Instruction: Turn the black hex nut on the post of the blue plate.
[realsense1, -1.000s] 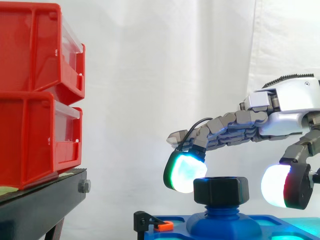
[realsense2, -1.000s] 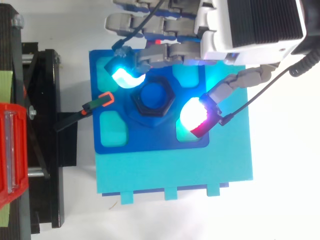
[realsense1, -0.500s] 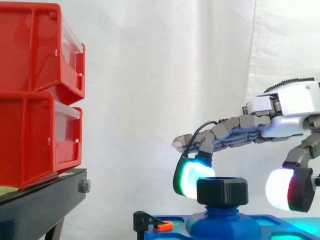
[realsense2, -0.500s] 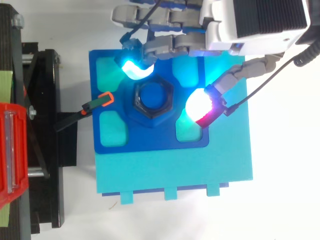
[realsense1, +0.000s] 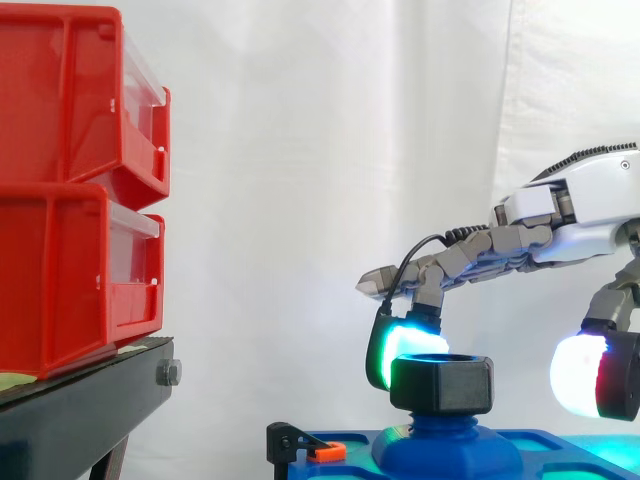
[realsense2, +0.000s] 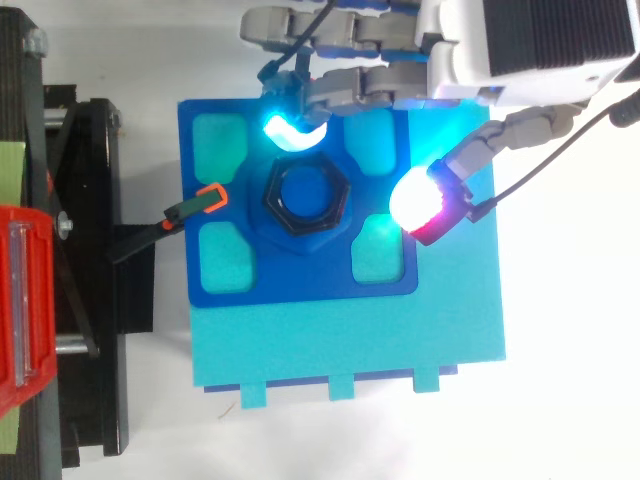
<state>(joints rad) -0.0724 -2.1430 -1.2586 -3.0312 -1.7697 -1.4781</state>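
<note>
nut (realsense1: 441, 385) sits on the post (realsense1: 445, 428), mid-plate (realsense2: 300, 282). hand (realsense2: 520, 50) is spread, gripping nothing: cyan pad (realsense2: 290, 131) just beside the far flat, thumb pad (realsense2: 420, 200) well off. i'd say close both onto opposite flats, level, before twisting.

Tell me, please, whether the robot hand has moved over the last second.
Yes. In the top view the robot hand has shifted rightward against the blue plate; its thumb pad now sits at the plate's right edge.

Open air lies left of the black hex nut (realsense1: 441, 383); the red bins (realsense1: 80, 190) stand well apart, and the orange-tipped clamp (realsense2: 195, 208) sits low nearby.
</note>
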